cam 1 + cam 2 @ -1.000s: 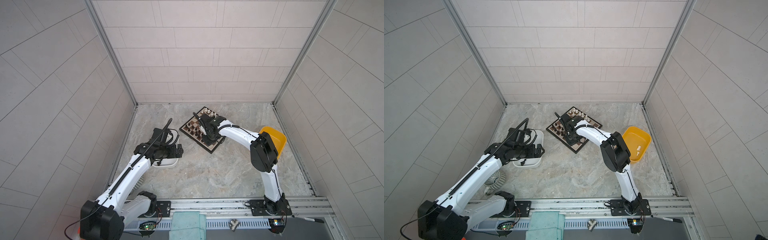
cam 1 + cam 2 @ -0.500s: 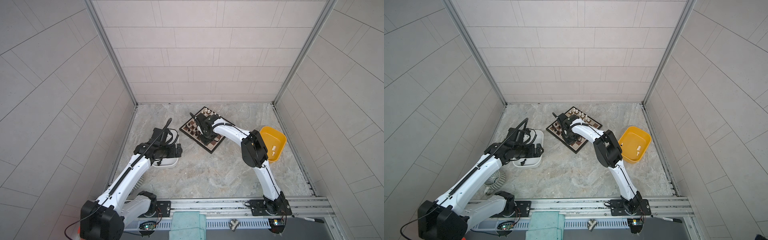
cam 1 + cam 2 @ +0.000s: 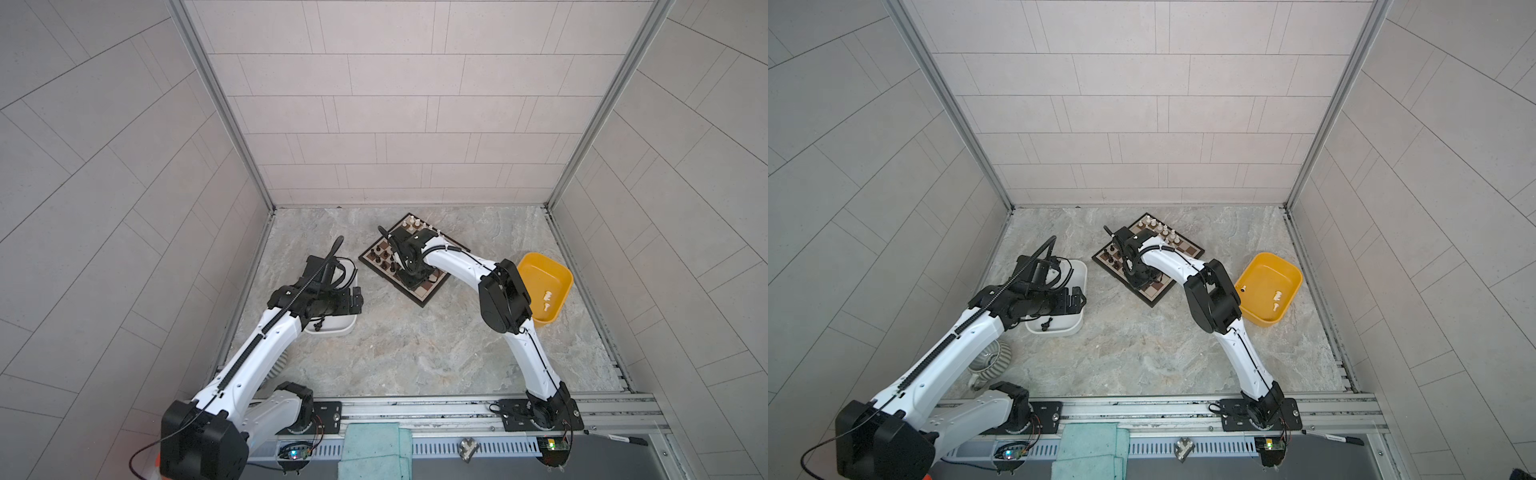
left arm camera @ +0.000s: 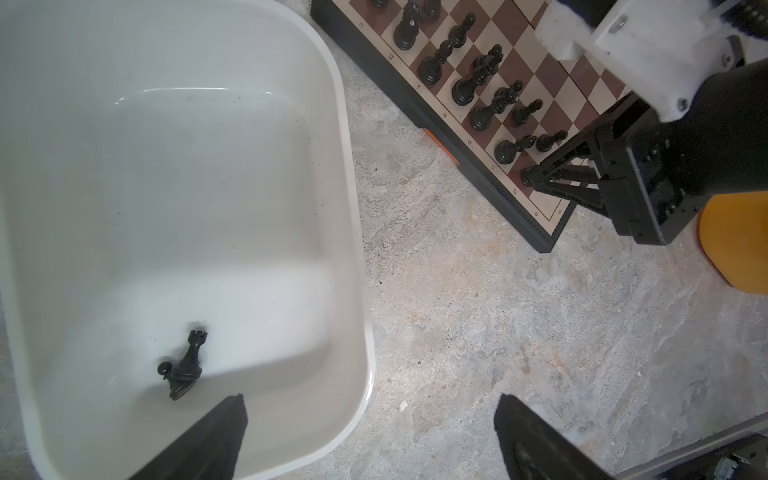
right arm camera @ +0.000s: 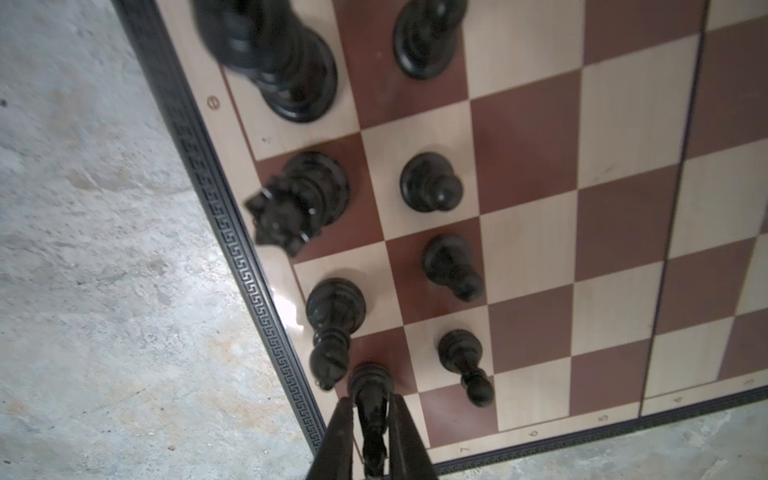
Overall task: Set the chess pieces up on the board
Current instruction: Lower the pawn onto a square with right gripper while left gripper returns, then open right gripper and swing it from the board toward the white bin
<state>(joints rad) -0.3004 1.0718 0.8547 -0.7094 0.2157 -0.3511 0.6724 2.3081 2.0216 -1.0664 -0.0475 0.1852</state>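
Where the right gripper (image 5: 371, 400) meets the board (image 5: 528, 124), its fingers (image 5: 405, 436) flank a black piece (image 5: 370, 378) standing on a dark square of the edge row near a corner; whether they pinch it or stand just clear, I cannot tell. Beside it, along that edge, stand more black men (image 5: 332, 307), with pawns (image 5: 430, 183) one rank in. White men (image 3: 1160, 230) line the far edge in both top views. The board lies cornerwise on the bench (image 3: 395, 353). Right of it sits a yellow tub (image 3: 540, 270) with a few white men (image 3: 547, 301) inside. Well apart, the left gripper (image 4: 372, 411) hangs over the rim of a white tub (image 4: 353, 208), jaws wide apart and empty. In that tub a black rook (image 4: 193, 353) lies touching another small black piece.
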